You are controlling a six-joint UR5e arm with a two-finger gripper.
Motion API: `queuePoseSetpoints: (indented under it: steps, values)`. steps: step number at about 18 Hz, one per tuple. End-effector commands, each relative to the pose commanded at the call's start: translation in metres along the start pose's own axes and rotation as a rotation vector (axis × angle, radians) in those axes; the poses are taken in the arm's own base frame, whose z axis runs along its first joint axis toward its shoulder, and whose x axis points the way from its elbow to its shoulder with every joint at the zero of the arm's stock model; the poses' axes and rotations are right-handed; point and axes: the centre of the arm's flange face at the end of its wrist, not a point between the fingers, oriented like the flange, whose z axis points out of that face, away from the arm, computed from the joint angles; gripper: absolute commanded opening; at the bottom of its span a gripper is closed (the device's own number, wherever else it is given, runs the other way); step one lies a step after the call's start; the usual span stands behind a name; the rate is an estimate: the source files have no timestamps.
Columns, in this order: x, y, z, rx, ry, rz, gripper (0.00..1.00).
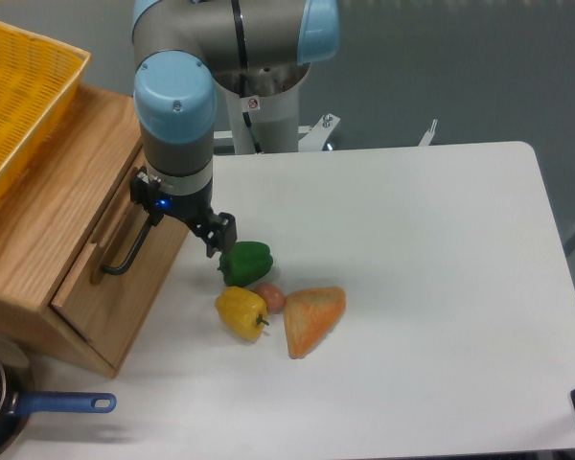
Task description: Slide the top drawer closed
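The top drawer (125, 287) is the light oak front on the wooden cabinet (48, 220) at the left; it stands almost flush with the cabinet, with only a thin gap showing. Its long black bar handle (132, 251) runs diagonally across the front. My gripper (220, 233) hangs just right of the drawer front, beside the upper end of the handle. Its black fingers are wide open with nothing between them. The wrist body hides the spot where it meets the drawer.
A yellow wire basket (19, 86) sits on the cabinet. Right of the gripper lie a green pepper (246, 264), a yellow pepper (241, 311), a small reddish item (271, 297) and an orange wedge (312, 318). A blue-handled pan (62, 403) is at the front left.
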Motion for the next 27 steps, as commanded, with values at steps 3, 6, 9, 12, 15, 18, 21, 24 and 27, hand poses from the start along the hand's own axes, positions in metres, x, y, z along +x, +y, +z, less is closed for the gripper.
queuePoseSetpoints:
  steps: [3,6,9,12,15,18,21,24,27]
  values:
    - [-0.008,0.003,-0.004,0.005,-0.01,-0.011,1.0]
    - [-0.024,0.01,-0.008,0.011,-0.017,-0.033,1.0]
    - [-0.041,0.017,-0.013,0.016,-0.032,-0.038,1.0]
    - [-0.057,0.026,-0.012,-0.02,-0.067,0.099,1.0]
    - [-0.077,0.039,-0.011,-0.104,-0.114,0.306,1.0]
    - [-0.103,0.056,-0.016,-0.128,-0.127,0.432,1.0]
    - [-0.14,0.076,-0.021,-0.114,-0.168,0.542,1.0]
    - [-0.161,0.091,-0.021,-0.133,-0.163,0.666,1.0]
    - [-0.174,0.099,-0.025,-0.166,-0.176,0.724,1.0]
